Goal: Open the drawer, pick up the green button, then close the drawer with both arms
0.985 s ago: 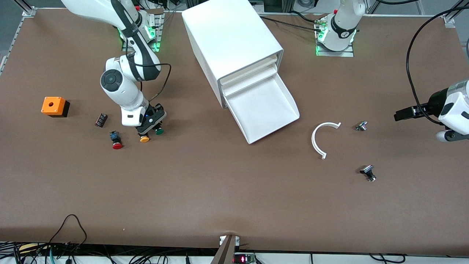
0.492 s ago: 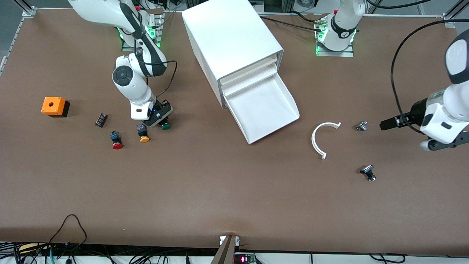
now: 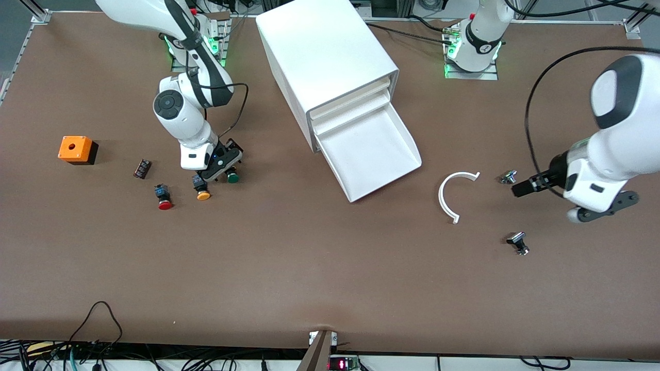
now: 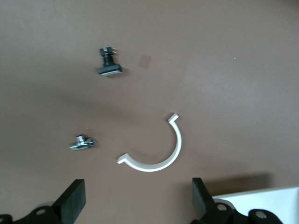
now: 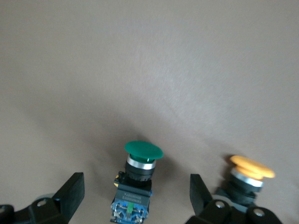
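right hand [image 3: 225, 166]: fingers spread, released, holding nothing.
button [image 5: 141, 173]: on the bench between the right hand's fingers, orange button [image 3: 202, 191] just beside.
Grip: straddle the black body, clear of the orange neighbour.
drawer [image 3: 367, 153]: open.
left hand [image 3: 520, 189]: spread, empty, over the bench near the white arc [image 3: 454, 195].
Writing: none legible.

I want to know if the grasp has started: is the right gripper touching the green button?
Apart. In the right wrist view the green button lies on the table between the open fingers of the right gripper, with bare table showing on both sides.
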`<state>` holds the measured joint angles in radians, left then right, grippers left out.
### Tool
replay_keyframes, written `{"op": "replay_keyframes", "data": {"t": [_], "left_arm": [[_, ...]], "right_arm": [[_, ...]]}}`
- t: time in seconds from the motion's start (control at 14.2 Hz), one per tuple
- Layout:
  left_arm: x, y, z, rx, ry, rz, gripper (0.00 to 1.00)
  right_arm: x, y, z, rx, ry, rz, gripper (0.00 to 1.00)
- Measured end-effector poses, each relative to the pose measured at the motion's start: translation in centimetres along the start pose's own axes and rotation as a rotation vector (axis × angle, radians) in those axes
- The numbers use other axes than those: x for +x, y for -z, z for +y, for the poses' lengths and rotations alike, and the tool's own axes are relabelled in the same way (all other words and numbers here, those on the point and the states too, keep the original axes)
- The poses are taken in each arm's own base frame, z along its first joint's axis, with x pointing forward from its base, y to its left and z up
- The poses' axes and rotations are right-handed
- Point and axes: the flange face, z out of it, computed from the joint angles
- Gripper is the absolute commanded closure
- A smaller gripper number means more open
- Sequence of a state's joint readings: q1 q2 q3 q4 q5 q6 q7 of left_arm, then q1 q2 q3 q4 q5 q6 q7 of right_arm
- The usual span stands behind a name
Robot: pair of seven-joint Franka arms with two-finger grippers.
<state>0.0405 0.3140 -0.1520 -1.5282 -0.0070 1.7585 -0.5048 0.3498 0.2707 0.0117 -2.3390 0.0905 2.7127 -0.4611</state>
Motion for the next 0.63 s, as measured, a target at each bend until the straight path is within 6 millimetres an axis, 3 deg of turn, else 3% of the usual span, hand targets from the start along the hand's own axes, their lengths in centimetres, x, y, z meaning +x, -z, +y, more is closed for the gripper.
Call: {"op": "replay_keyframes", "data": {"t": [0.21,0.49,0.63], "left_arm": [[-0.7,-2.8,2.9,-0.004,0.068,-0.012,0.0],[-1.8,-6.5,7.1,-0.014,0.16,-0.016,0.0],[-2.3,-8.3,9.3,-0.025,0.185,-0.008,0.0]], "right_arm": [[2.6,5.3,2.5,0.023,-0.024,-0.038,0.0],[6.5,15.1,6.6,0.064,-0.055,-0.103,0.0],[7.1,19.5,8.8,0.068,-0.082,-0.119,0.0]]}}
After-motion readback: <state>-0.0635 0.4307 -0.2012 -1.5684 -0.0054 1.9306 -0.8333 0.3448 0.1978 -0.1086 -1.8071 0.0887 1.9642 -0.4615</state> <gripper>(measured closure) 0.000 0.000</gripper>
